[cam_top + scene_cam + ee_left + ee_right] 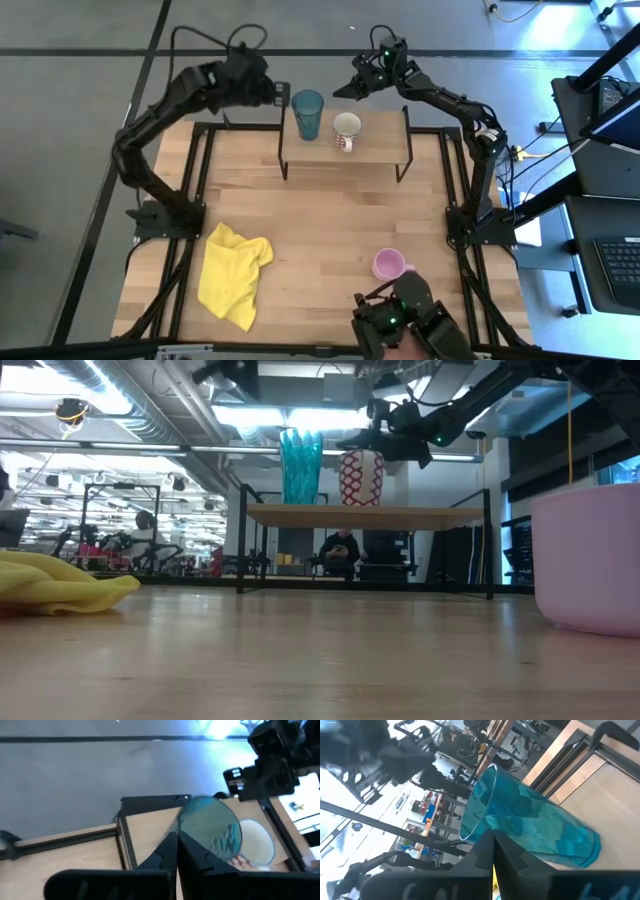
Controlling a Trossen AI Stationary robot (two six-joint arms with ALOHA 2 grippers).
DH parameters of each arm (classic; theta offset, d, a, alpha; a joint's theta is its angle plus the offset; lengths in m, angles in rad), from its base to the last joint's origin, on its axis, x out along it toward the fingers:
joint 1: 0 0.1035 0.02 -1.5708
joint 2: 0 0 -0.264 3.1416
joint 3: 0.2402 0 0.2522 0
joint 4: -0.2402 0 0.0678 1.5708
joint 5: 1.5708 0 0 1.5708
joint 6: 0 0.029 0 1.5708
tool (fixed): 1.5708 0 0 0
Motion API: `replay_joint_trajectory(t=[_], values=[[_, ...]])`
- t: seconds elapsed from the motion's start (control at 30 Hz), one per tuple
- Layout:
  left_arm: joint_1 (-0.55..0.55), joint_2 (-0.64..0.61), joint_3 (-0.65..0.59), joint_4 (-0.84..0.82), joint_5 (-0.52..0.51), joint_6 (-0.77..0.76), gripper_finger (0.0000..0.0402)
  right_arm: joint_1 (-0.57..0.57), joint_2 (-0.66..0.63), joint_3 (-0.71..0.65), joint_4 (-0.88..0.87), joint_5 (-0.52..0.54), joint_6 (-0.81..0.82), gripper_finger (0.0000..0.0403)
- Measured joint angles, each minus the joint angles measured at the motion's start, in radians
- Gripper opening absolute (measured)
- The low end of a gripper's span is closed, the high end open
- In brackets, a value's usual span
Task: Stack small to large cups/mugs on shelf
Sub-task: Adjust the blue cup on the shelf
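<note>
1. The shelf [375,150] is a small wooden board on thin black legs. It stands at the far end of the big wooden table [330,220].
2. Two cups stand on the shelf, side by side and upright. One is the tall teal tumbler [307,113]. The other is the small white mug [346,130], which has a red pattern on its side.
3. From the low view, the tumbler [301,466] is taller than the white mug [361,477], and there is a small gap between them.
4. The pink mug [388,265] sits on the table, at the near end on the right side. It is well apart from the shelf.
5. A yellow cloth [234,272] lies crumpled on the table at the near left.
6. The left gripper [281,93] hangs in the air just beside the tumbler, on its left. Its fingers are pressed together and hold nothing.
7. The right gripper [342,90] hangs near the white mug, a little behind it. Its fingers are together too, with nothing between them.
8. Far behind the table, a person [340,550] sits in the room.
</note>
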Motion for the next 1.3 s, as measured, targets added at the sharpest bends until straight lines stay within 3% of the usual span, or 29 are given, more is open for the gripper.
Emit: replay_joint_trajectory(t=[0.2, 0.4, 0.57, 0.73, 1.1, 1.2, 1.3], values=[[0.154, 0.056, -0.001, 0.053, 0.125, 0.058, 0.0000, 0.022, 0.000, 0.000, -0.007, -0.022, -0.007, 0.0006], [0.283, 0.142, -0.001, 0.260, 0.357, 0.185, 0.0000, 0.012, -0.001, 0.000, -0.014, -0.014, -0.032, 0.0006], [0.352, 0.235, -0.001, 0.302, 0.464, 0.258, 0.0000, 0.000, -0.001, 0.000, -0.015, 0.008, -0.034, 0.0006], [0.388, 0.317, -0.001, 0.317, 0.643, 0.315, 0.0000, -0.005, -0.001, 0.000, -0.015, 0.050, -0.034, 0.0006], [0.393, 0.418, -0.001, 0.396, 0.981, 0.312, 0.0000, -0.004, -0.001, 0.000, -0.029, 0.037, -0.034, 0.0006], [0.400, 0.439, -0.001, 0.398, 1.114, 0.303, 0.0000, -0.004, -0.001, 0.000, -0.033, 0.037, -0.042, 0.0006], [0.403, 0.454, -0.001, 0.399, 1.155, 0.310, 0.0000, -0.004, -0.001, 0.000, -0.045, 0.036, -0.054, 0.0006]])
